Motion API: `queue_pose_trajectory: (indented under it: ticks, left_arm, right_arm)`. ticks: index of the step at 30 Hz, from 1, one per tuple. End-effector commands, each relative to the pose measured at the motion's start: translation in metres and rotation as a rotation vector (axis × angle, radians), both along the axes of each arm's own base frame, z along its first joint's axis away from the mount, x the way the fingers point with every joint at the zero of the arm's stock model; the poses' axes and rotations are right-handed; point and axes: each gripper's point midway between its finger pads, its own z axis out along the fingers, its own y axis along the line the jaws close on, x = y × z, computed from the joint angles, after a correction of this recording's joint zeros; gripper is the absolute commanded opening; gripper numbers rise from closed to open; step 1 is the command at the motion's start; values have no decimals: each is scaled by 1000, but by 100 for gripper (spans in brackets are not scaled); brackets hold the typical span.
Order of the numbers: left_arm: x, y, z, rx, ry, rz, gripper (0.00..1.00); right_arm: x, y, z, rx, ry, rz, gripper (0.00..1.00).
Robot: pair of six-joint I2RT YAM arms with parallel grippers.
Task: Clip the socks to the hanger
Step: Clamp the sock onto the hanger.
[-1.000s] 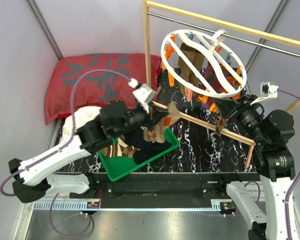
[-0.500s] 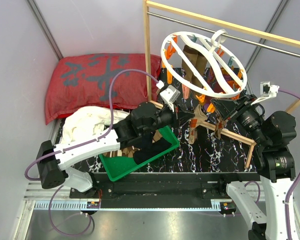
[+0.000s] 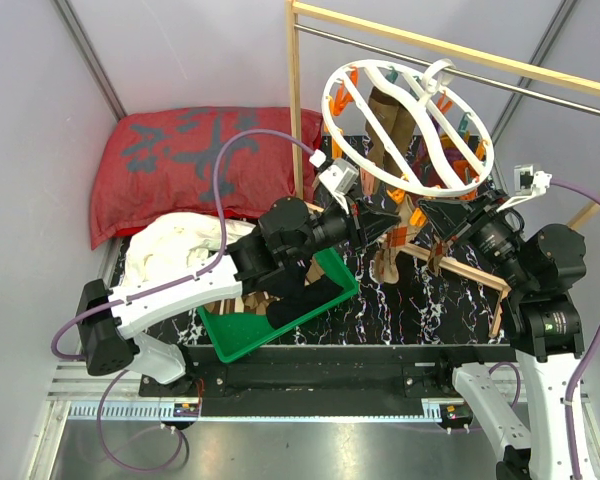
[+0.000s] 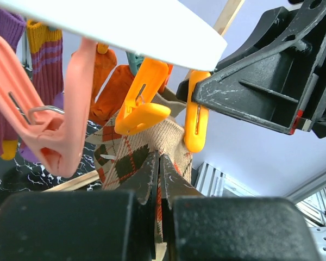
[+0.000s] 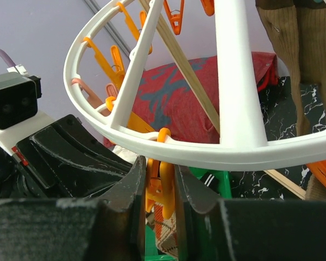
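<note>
The round white hanger (image 3: 408,130) with orange clips hangs from the rail. My left gripper (image 3: 383,222) is shut on an argyle sock (image 3: 387,262), which hangs below the hanger's near rim. In the left wrist view the sock (image 4: 152,141) sits in my shut gripper (image 4: 158,163), its top edge right under an orange clip (image 4: 196,120). My right gripper (image 3: 435,218) is closed on that orange clip (image 5: 164,179) under the white rim (image 5: 217,152). The sock (image 5: 165,234) shows below the clip. A second argyle sock (image 3: 242,298) hangs below my right gripper.
Brown socks (image 3: 390,125) and other coloured socks hang from clips on the hanger. The wooden-framed rail (image 3: 296,100) with its metal bar stands around the hanger. A red cushion (image 3: 190,160) and a white cloth (image 3: 180,245) lie at left.
My left arm swung right, carrying the argyle sock from above the basket to under the hanger's near rim. My right gripper has stayed at the rim next to it.
</note>
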Motion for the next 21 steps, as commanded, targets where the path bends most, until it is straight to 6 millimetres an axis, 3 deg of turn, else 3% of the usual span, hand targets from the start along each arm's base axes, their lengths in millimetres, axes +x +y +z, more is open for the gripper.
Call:
queue_pose_trajectory:
  ticks: [1, 21]
  left_arm:
    - [-8, -2, 40, -107, -44, -36, 0]
    - [-17, -5, 28, -24, -39, -84, 0]
  right_arm:
    - [-6, 5, 7, -9, -54, 43, 3]
    - [-12, -1, 21, -94, -161, 16, 4]
